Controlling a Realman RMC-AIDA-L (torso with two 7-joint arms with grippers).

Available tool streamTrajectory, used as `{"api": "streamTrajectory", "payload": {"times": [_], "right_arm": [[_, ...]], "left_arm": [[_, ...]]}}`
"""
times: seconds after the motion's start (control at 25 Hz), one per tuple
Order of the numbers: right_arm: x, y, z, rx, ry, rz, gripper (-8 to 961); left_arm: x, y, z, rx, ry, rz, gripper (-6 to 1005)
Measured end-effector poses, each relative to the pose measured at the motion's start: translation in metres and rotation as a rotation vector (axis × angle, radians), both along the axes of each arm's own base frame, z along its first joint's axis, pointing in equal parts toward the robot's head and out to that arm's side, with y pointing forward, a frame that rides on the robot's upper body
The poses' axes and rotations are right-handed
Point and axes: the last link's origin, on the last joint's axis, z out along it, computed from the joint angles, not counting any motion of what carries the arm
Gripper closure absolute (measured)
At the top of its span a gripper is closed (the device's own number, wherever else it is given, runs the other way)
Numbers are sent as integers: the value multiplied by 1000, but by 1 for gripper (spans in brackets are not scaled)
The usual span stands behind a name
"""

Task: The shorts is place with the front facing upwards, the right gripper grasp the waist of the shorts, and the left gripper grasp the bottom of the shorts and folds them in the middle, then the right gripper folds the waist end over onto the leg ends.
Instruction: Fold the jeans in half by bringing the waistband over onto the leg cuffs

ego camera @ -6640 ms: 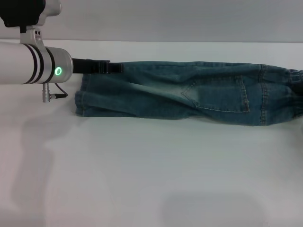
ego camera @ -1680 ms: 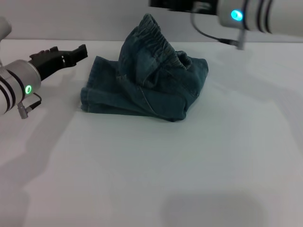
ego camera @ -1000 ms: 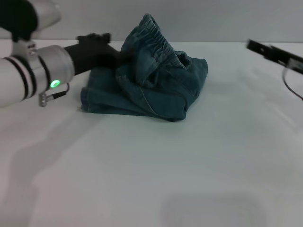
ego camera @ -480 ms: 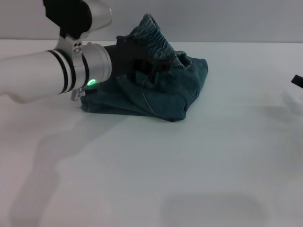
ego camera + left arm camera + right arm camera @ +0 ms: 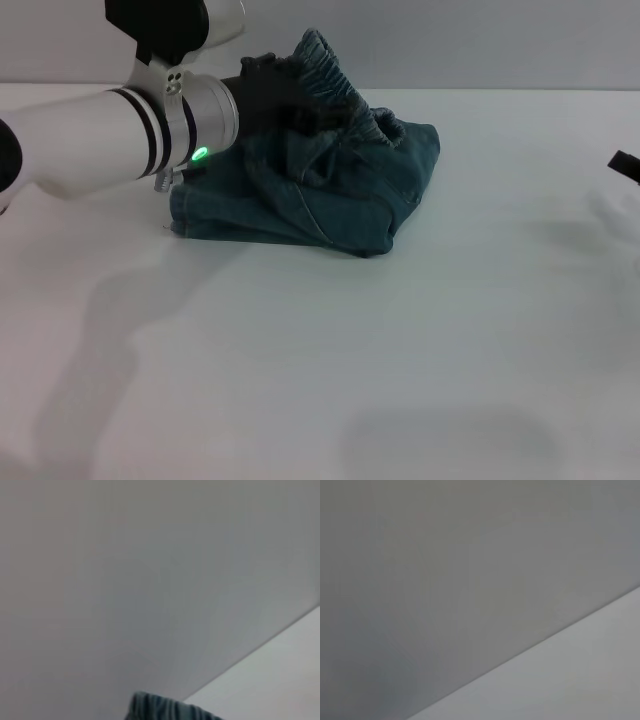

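Folded into a rumpled blue-green bundle, the shorts (image 5: pixel 320 180) lying on the white counter (image 5: pixel 330 360) in the upper centre of the head view, the gathered waistband (image 5: pixel 335 85) standing up in a peak at the top of the heap. Reaching in from the upper left of the frame, the left pincer (image 5: pixel 285 100) pressed into the denim just below and beside that waistband, silver-white arm with black bands and a green light trailing behind; fingers buried against dark cloth, so spread or pinching cannot be told. At the far right edge, only a small black tip of the right pincer (image 5: pixel 625 165) showing, well apart from the shorts, its state impossible to tell. In the left wrist view, a sliver of ruffled waistband (image 5: pixel 170 711) at the lower edge.
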Motion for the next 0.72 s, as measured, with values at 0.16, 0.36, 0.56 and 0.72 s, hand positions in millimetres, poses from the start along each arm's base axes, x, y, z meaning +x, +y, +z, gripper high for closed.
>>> {"api": "streamTrajectory", "payload": {"times": [0.16, 0.36, 0.56, 0.72], "right_arm": [[-3, 3, 1, -1, 2, 9, 352], [-7, 6, 2, 0, 15, 22, 353], [-11, 11, 3, 3, 17, 33, 354], [-15, 15, 4, 5, 21, 42, 354]], "left_arm": [[0, 7, -1, 20, 17, 2, 215], [2, 12, -8, -1, 43, -5, 219], [3, 15, -16, -14, 64, -4, 224], [-1, 19, -13, 20, 58, 17, 227]]}}
